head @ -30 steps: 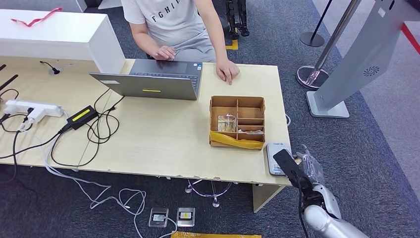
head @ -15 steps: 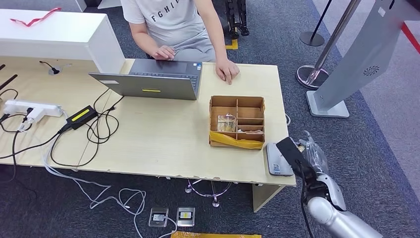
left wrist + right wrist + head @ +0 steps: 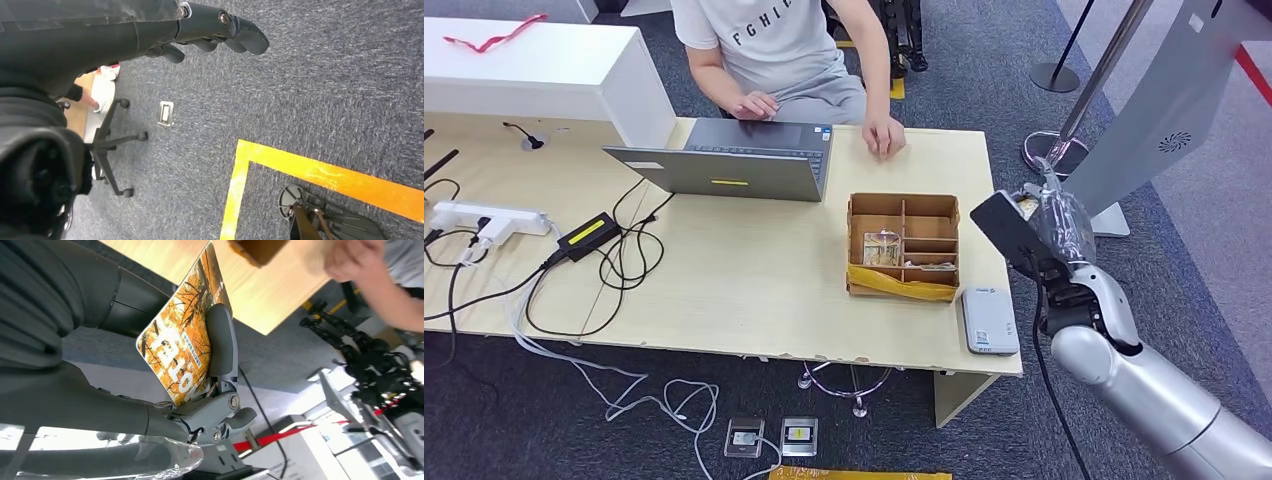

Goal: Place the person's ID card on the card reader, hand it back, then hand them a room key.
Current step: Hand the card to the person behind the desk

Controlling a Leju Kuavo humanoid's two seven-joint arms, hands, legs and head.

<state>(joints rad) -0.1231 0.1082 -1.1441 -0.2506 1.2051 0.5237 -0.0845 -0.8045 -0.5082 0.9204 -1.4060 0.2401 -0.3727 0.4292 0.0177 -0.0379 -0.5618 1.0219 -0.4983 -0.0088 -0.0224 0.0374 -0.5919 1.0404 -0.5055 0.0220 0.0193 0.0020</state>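
Orange card (image 3: 185, 347), perhaps ID, in right hand (image 3: 150, 390)

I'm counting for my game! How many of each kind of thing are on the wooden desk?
Laptop: 1
Cardboard divider box: 1
Card reader: 1
White power strip: 1
Black power adapter: 1
Total: 5

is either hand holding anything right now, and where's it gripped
The right hand holds an orange-printed card, a finger pressing across its printed face near one end. The left hand holds nothing.
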